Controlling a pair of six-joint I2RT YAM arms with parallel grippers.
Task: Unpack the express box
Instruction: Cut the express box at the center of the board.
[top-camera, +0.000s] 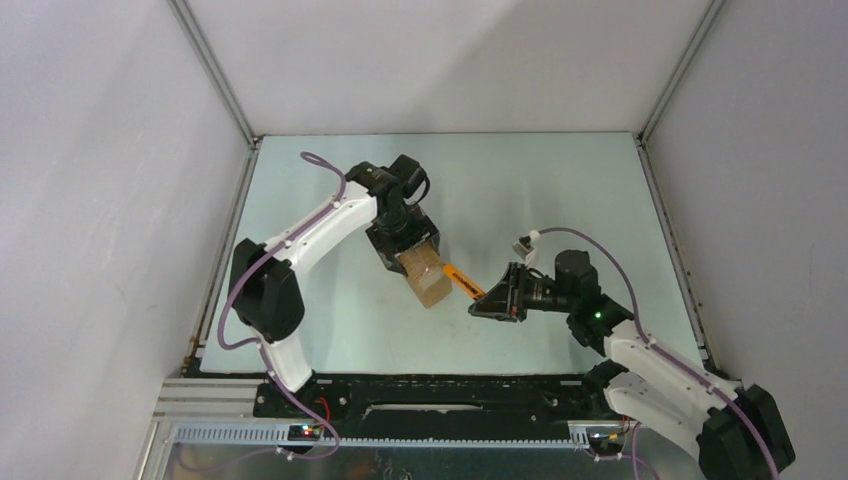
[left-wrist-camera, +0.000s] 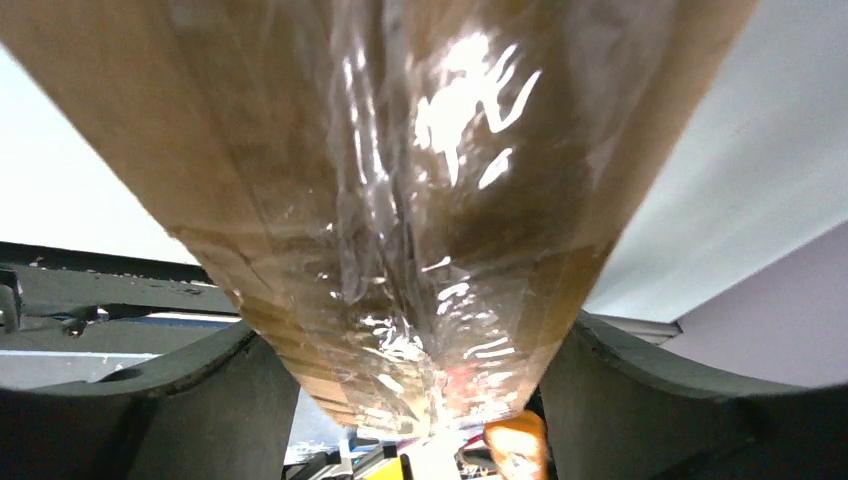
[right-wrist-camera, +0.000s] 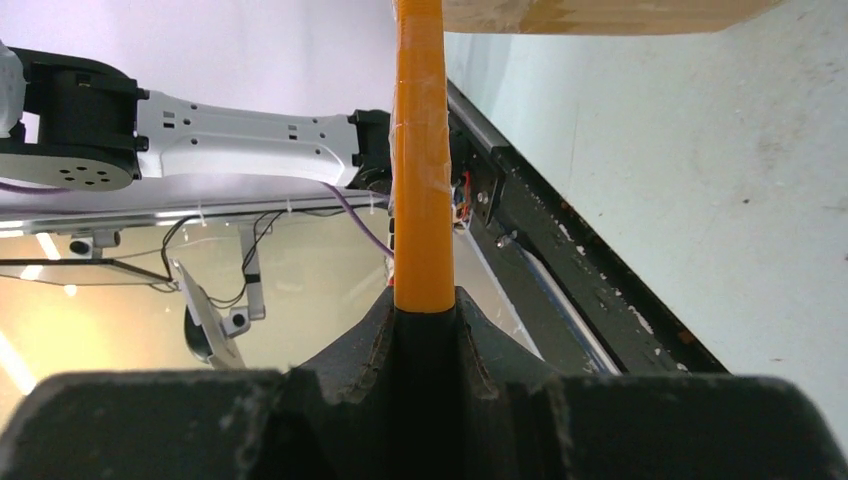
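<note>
Right gripper is closed narrowly on the black end of the orange utility knife, and the knife stands straight out ahead of its fingers. Just beyond the far tip of the knife is the express box. In the top view the tip reaches the side of the box, but I cannot tell if it really touches the cardboard. The left gripper holds the box between its two fingers, one on each side, so the box sticks out forward from the jaws. I cannot tell whether its far end rests on the table. In the left wrist view, a seam of clear tape, shiny and wrinkled, runs along the box face directly in front of this gripper.
</note>
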